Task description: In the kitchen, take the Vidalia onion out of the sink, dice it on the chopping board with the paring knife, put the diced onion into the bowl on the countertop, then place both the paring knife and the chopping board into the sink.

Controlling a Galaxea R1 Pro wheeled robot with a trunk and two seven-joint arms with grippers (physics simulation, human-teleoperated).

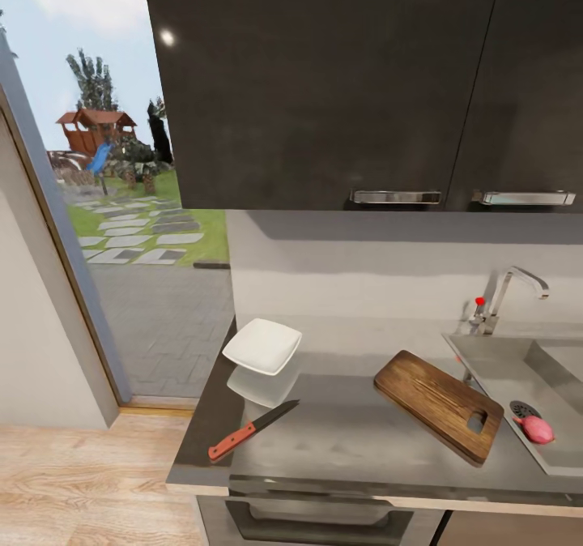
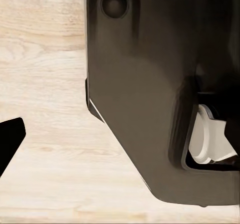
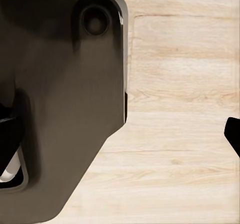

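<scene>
**At the counter, arms low**

Onion lies in the sink by the drain. Board beside the sink; knife and bowl further left on the countertop. My wrists face floor; can't tell either pincer's state.

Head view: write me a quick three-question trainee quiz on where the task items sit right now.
1. True or false: the Vidalia onion lies in the sink.
2. The paring knife lies on: A) the chopping board, B) the countertop, C) the floor.
3. Fill in: the white ____ sits near the countertop's end by the doorway.

Key: 1 true; 2 B; 3 bowl.
</scene>
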